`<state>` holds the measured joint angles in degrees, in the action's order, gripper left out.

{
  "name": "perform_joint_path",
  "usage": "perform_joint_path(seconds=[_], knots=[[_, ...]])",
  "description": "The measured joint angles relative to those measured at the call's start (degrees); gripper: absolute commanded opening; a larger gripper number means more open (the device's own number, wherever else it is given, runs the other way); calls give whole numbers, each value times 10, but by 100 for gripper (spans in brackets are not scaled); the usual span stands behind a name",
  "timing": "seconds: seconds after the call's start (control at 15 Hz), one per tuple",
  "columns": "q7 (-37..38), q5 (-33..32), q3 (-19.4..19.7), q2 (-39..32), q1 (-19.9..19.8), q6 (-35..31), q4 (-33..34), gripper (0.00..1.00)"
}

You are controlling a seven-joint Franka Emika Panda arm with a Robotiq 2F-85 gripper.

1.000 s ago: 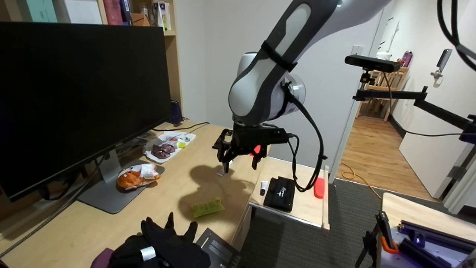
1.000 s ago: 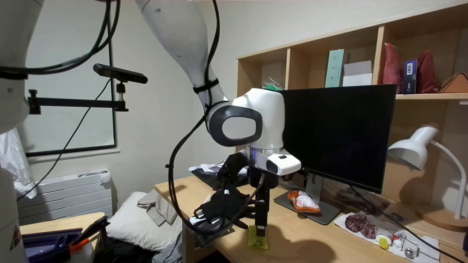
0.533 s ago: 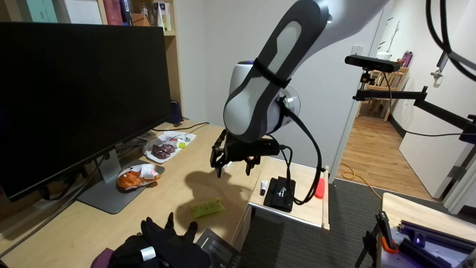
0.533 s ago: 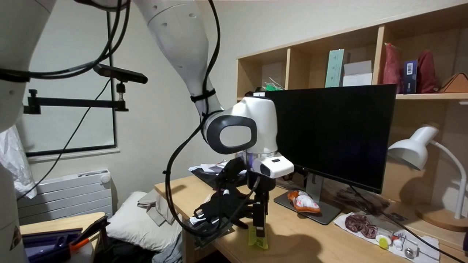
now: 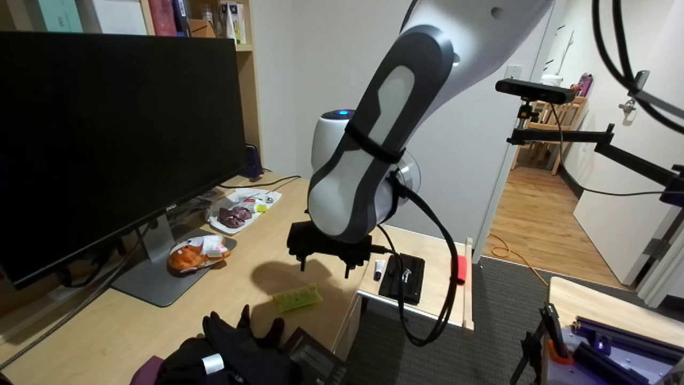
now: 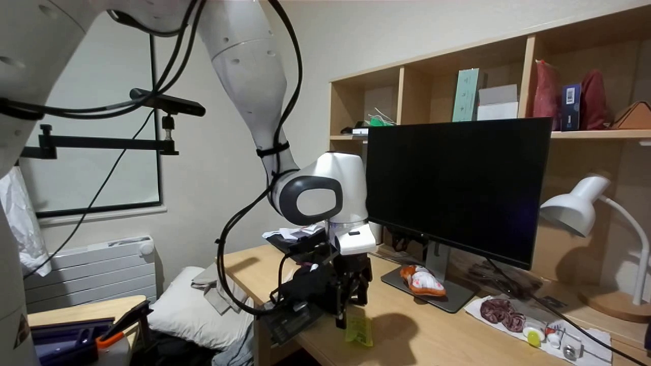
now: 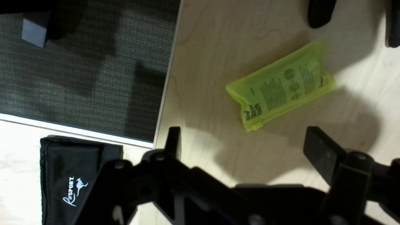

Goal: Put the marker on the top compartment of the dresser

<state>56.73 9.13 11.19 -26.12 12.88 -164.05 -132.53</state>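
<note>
Black and two-fingered, the claw (image 7: 242, 134) hangs above the pale wooden tabletop (image 5: 240, 283), fingers apart, only wood showing between them. No marker can be made out for certain; the likeliest candidate is a small white tube with a dark cap (image 5: 379, 270). It rests past the tabletop's edge, on a pale board with a raised rail (image 5: 435, 283), just beside a black fabric pouch with a white logo (image 7: 75, 162). Its long axis runs roughly along that edge, which the claw would have to cross to reach it. In an exterior view a translucent yellow-green plastic packet (image 5: 298, 298) lies on the claw's other side. Since the earlier frames the claw has dropped, turned and come nearer this packet; tube and packet lie unmoved.
</note>
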Motion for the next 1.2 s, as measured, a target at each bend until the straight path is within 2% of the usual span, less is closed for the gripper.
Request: perform_joint_path(seconds=[0.33,0.53,0.8,1.2], knots=[[17,0,5,-1,2,1,0,100],[102,0,22,-10,18,38,6,100],[224,2,20,-25,23,90,24,100],[391,6,11,-47,22,84,59,100]])
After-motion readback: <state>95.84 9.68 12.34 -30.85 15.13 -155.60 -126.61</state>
